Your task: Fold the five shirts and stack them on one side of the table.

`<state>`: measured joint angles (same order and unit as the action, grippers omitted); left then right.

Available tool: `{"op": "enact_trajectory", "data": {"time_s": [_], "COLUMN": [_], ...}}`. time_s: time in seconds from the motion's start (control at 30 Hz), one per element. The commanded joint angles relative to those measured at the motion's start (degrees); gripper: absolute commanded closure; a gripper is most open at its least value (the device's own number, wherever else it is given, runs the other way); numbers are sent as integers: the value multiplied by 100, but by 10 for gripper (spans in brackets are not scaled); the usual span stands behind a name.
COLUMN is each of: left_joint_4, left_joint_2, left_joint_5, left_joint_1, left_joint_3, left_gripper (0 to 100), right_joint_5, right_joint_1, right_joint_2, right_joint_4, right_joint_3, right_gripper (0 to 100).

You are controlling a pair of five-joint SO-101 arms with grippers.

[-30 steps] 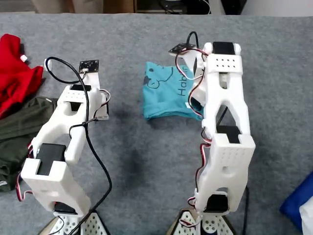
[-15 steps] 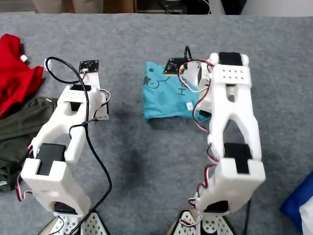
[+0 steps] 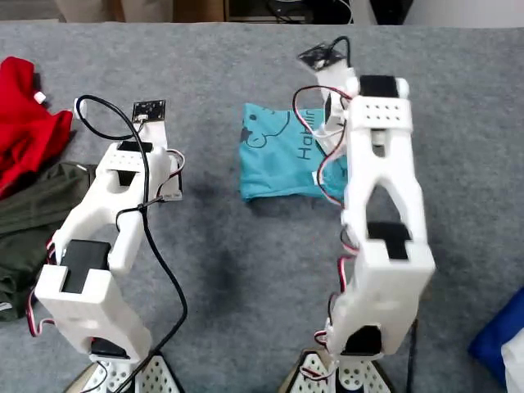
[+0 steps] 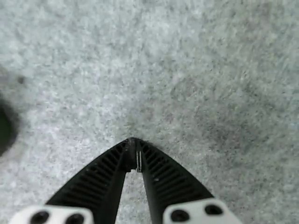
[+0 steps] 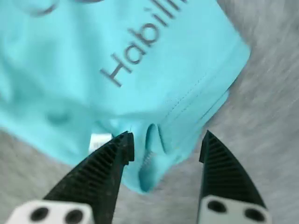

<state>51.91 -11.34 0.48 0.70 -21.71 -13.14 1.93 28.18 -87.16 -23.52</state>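
light: bright, even | source: probably overhead | shadows: soft, faint

The grey carpeted table (image 3: 246,270) is looked down on from a fixed overhead camera, set at the side where the two white plastic arms (image 3: 106,213) are mounted. The left wrist camera is aimed along its black ribbed gripper (image 4: 133,142), close above bare carpet. The right wrist camera is held near the folded turquoise printed shirt (image 5: 117,56), which is shared with the high view.
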Motion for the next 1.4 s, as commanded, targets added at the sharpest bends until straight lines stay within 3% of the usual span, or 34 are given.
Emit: {"op": "enact_trajectory", "data": {"time_s": [0.0,0.17,0.47,0.67,0.97,1.37], "left_joint_4": [-53,-53,-53,-53,-53,-53], "left_joint_2": [286,286,286,286,286,312], "left_joint_5": [-9,-9,-9,-9,-9,-9], "left_joint_1": [-26,-26,-26,-26,-26,-26], "left_joint_3": [9,9,9,9,9,9], "left_gripper": [980,980,980,980,980,980], "right_joint_5": [1099,1943,1952,1969,1934,976], "right_joint_1": [40,-110,-567,-655,-567,75], "right_joint_2": [848,2018,3741,4444,4778,4048], "right_joint_4": [-404,-914,-1178,-1178,-70,-281], "right_joint_3": [-1323,-3046,-5446,-6053,-6993,-7222], "right_gripper": [757,756,756,756,756,756]}}
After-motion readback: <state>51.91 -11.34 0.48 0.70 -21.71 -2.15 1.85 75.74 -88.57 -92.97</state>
